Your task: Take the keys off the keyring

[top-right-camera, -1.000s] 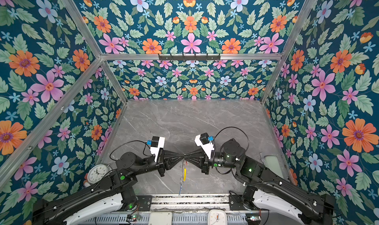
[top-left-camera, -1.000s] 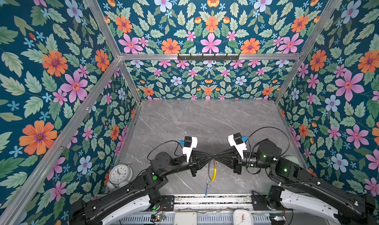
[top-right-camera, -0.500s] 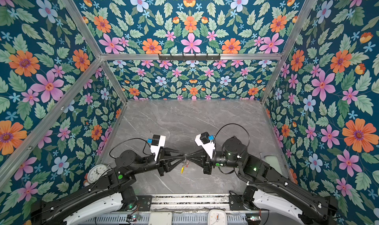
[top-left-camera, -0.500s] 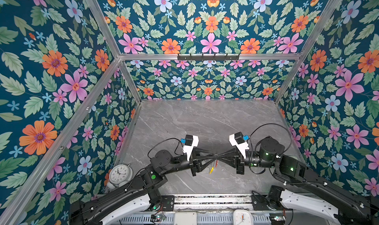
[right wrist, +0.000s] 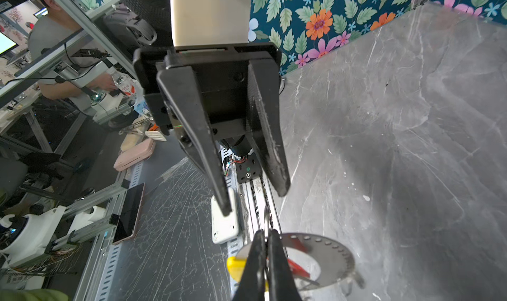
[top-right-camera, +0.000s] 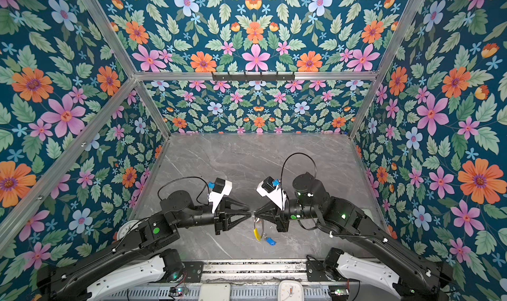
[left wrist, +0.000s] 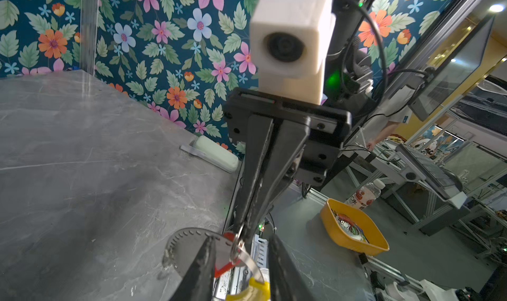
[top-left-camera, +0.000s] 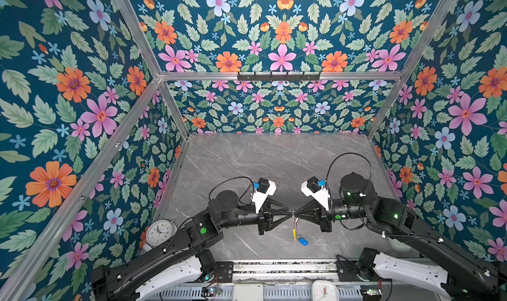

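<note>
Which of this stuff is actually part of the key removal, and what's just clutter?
Job:
- keyring, pinched by the right gripper
- blue-tagged key
- red-tagged key
- left gripper, open beside the ring

Clutter:
- round dial clock
- white clock
- hook rail
- pale green case

Black arms (top-left-camera: 397, 217), white camera mounts (top-left-camera: 262, 196), green lights (top-left-camera: 203, 230).
</note>
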Available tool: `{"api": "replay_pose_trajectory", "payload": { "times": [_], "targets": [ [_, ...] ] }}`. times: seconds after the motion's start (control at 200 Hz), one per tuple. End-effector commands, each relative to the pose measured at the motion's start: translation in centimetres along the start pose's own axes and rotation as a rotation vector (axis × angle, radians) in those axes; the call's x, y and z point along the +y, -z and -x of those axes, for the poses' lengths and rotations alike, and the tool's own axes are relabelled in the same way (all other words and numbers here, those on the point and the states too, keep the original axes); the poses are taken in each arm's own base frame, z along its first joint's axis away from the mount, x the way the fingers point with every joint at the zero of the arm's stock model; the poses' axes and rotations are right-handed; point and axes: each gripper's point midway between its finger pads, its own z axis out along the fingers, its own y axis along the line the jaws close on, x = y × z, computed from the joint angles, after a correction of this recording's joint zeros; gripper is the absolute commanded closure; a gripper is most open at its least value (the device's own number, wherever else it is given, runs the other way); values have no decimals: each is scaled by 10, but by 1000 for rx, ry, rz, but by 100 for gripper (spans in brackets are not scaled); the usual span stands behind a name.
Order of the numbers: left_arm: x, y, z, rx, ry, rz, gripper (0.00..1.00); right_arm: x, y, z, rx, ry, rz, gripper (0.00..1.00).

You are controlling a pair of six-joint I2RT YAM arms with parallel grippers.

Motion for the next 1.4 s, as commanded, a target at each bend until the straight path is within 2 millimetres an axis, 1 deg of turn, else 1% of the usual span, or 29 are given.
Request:
{"api": "replay_pose_trajectory", "payload": {
  "times": [0.0, 0.16, 0.28, 0.39, 0.455, 0.58, 0.67, 0.815, 0.865, 0.87, 0.93, 0.97, 1.005, 1.08, 1.195, 1.305, 1.4],
  "targets": [
    [-2, -2, -5, 31, -23, -18, 66, 5, 1, -1, 22, 19, 25, 100],
    [-3, -3, -5, 37, -28, -24, 73, 6, 1, 2, 30, 23, 28, 100],
    [-4, -5, -6, 48, -27, -35, 74, 4, 0, 1, 41, 20, 27, 100],
    [-5, -6, -5, 49, -29, -37, 78, 3, -2, 1, 53, 16, 26, 100],
    [-6, -6, -4, 52, -30, -43, 82, 1, -3, 0, 60, 12, 23, 100],
    [-6, -8, -5, 58, -30, -50, 94, 0, -2, 2, 56, 12, 11, 100],
    [-6, -9, -5, 50, -31, -55, 100, -1, -3, 6, 44, 13, 9, 100],
    [-1, -9, -2, 13, -34, -36, 100, -2, -4, 15, 7, 14, 3, 100],
    [1, -7, 2, -24, -41, -20, 100, -3, -3, 20, -25, 18, -4, 87],
    [1, -6, 3, -28, -43, -19, 100, -3, -3, 22, -33, 21, -4, 87],
    [2, -1, 9, -78, -57, -6, 100, -3, 0, 29, -87, 31, -15, 73],
    [2, 2, 13, -112, -68, 2, 100, -4, 2, 32, -123, 38, -26, 65],
    [1, 5, 17, -140, -74, 6, 100, -5, 4, 37, -158, 48, -35, 61],
    [2, 9, 23, -191, -85, 14, 100, -8, 7, 40, -224, 57, -53, 58],
    [4, 16, 30, -258, -96, 28, 100, -10, 12, 42, -324, 68, -67, 57],
    [3, 20, 35, -318, -109, 24, 100, -12, 12, 41, -394, 77, -86, 57],
    [1, 22, 39, -356, -118, 12, 100, -12, 8, 37, -418, 75, -75, 56]
  ]
}}
